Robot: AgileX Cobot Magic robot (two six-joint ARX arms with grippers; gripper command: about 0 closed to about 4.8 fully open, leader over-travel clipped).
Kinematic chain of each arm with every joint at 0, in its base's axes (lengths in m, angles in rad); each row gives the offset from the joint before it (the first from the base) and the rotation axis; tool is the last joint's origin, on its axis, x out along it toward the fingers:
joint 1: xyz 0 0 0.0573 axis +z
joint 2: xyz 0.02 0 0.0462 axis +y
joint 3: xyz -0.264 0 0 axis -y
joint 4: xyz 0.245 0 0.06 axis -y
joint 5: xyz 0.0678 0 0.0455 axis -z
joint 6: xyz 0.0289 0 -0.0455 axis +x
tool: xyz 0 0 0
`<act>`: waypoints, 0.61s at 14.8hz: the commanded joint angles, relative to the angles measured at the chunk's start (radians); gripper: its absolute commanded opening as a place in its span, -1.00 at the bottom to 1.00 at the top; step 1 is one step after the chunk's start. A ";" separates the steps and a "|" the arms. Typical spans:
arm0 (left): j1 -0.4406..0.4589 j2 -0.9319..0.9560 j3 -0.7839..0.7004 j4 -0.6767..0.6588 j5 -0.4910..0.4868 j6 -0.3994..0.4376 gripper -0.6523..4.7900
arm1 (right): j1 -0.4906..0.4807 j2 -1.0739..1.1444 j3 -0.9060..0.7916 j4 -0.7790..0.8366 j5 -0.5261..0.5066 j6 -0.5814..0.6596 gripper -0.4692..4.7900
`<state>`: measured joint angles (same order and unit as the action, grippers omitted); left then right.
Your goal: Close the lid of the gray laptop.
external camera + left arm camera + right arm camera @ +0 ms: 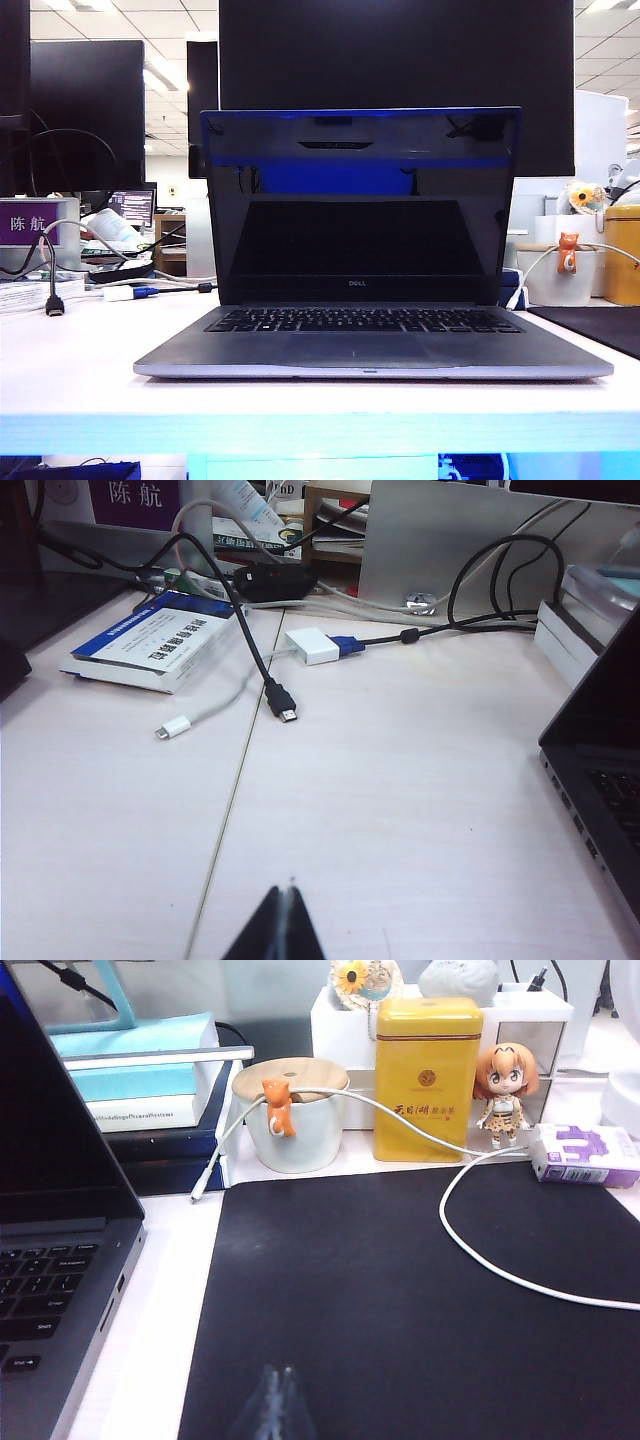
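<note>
White table (70, 370): pale desktop that carries everything, with a seam running along it in the left wrist view.
Big monitor (395, 60): black and dark, standing behind the laptop in the exterior view.
Gray laptop (372, 345): sits in the middle of the table, base flat, keyboard facing the exterior camera; its edge shows in both wrist views.
Lid (360, 205): raised about upright, glossy black screen with the DELL mark at its lower border, reflecting ceiling and blue light.
Black mat (400, 1310): lies on the table just beside the laptop on the right-arm side, a white cable (480, 1250) curling across it.
Book (155, 640): blue-and-white, flat on the table on the left-arm side, well apart from the laptop.
Yellow tin (427, 1078): upright behind the mat, between a pale cup (290, 1120) with an orange cat clip and a small figurine (503, 1090).
Black plug (284, 702): cable end resting on the table near a white adapter (312, 645).
Left gripper (282, 930): low over bare table left of the laptop, fingertips pressed together, holding nothing.
Right gripper (273, 1408): over the black mat right of the laptop, tips blurred but together, holding nothing.
</note>
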<state>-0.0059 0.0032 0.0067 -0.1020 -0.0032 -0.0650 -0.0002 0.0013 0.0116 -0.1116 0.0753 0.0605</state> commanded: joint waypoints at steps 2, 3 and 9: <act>0.003 -0.002 0.000 0.006 0.000 -0.003 -0.78 | 0.000 -0.001 -0.004 0.016 -0.003 0.018 -0.83; 0.003 -0.002 0.000 0.006 0.000 -0.003 -0.78 | 0.000 -0.001 -0.004 0.015 -0.008 0.018 -0.83; 0.003 -0.002 0.044 0.072 0.123 -0.134 -0.78 | 0.002 -0.001 -0.003 0.019 -0.148 0.043 -0.83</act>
<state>-0.0055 0.0036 0.0193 -0.0563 0.0963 -0.1539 0.0010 0.0013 0.0116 -0.1196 -0.0696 0.0795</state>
